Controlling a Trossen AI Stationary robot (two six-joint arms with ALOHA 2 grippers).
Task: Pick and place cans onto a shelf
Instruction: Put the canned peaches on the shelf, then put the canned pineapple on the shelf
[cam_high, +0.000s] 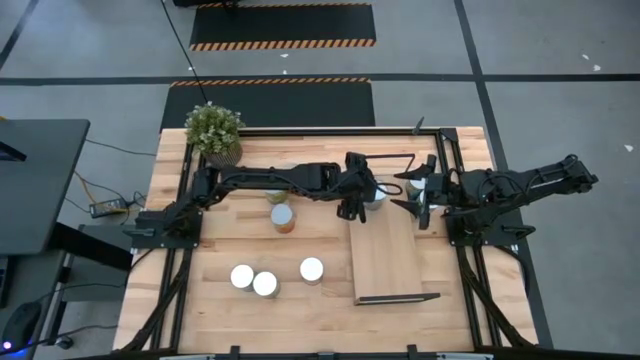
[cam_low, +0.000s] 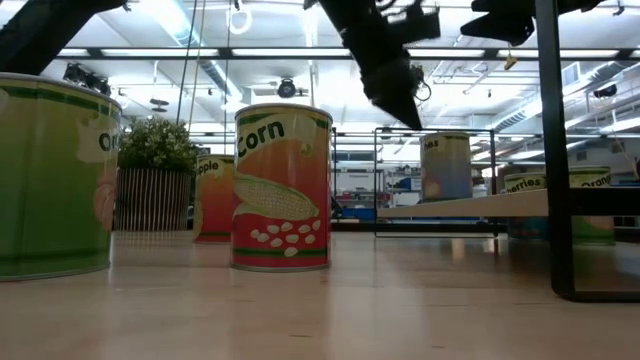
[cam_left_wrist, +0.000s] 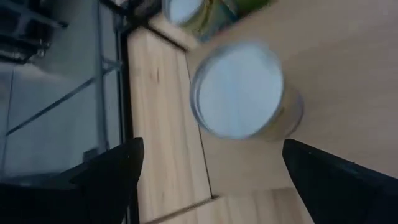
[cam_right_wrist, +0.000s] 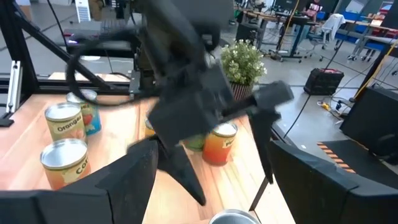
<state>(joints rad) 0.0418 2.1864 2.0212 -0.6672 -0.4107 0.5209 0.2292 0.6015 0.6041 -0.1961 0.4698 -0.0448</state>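
Wooden shelf (cam_high: 385, 262): can (cam_left_wrist: 239, 90) under open left hand (cam_high: 362, 204); plant (cam_high: 214, 130) well apart.

one can (cam_high: 376, 190) on shelf (cam_high: 385, 262), several cans (cam_high: 265, 283) left of it

Setting: robotics lab or workshop, probably a shared open-plan one. Evidence: grey concrete floor (cam_high: 560, 60) with black mats edged in orange-black hazard stripes (cam_high: 282, 44) beyond the tabletop's far edge. Low view shows ceiling strip lights (cam_low: 120, 52) and metal racking (cam_low: 400, 175). Right wrist view shows workbenches (cam_right_wrist: 273, 18), an office chair (cam_right_wrist: 329, 28), cables and a black case (cam_right_wrist: 324, 81) on the floor.
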